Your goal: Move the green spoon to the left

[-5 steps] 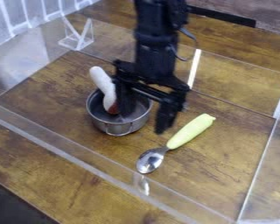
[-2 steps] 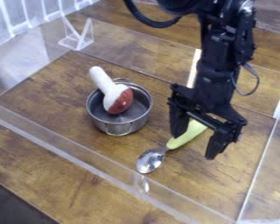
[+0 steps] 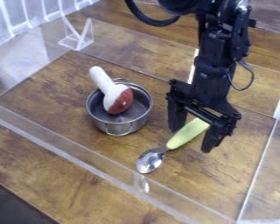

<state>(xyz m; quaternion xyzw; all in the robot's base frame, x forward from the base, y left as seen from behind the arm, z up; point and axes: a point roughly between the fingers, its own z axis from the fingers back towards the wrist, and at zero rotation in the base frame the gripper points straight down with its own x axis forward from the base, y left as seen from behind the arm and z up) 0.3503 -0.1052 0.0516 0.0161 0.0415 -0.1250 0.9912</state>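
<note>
Now wide-open, empty jaws of gripper [image 3: 199, 133] straddling green spoon [image 3: 178, 142] handle; long axis diagonal, bowl toward bench's near edge.

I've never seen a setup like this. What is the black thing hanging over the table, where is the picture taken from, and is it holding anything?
The black thing is a robot arm, and at its end is a gripper, a two-fingered claw pointing down. The one camera looks down at the wooden table from in front and above. The claw is open and holds nothing; its fingers stand on either side of the handle of the green spoon, which lies flat with its silver bowl nearest the camera. To the left of the spoon is a small metal pot containing a utensil with a white handle and red head. Clear plastic walls fence the table.
</note>
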